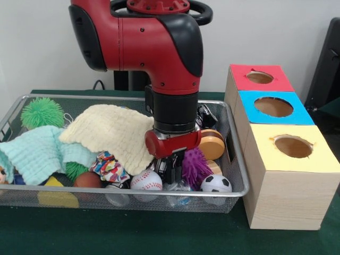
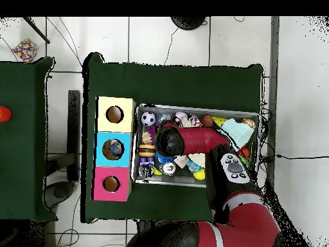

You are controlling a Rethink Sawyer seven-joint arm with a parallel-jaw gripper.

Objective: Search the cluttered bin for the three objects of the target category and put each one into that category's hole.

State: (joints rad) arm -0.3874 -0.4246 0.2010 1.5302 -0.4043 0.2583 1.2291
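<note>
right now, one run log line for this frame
arm: down in wire bin | gripper: low among clutter by baseball, purple spiky ball | grasp: unclear | blue box hole: something inside

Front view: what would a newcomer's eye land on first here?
The big red and black arm fills the top centre, its gripper lowered into the wire mesh bin among the toys, next to a baseball and a purple spiky ball. A cream knitted cloth drapes over the clutter to its left. Right of the bin stand three wooden boxes, topped red, blue and yellow, each with a round hole.
</note>
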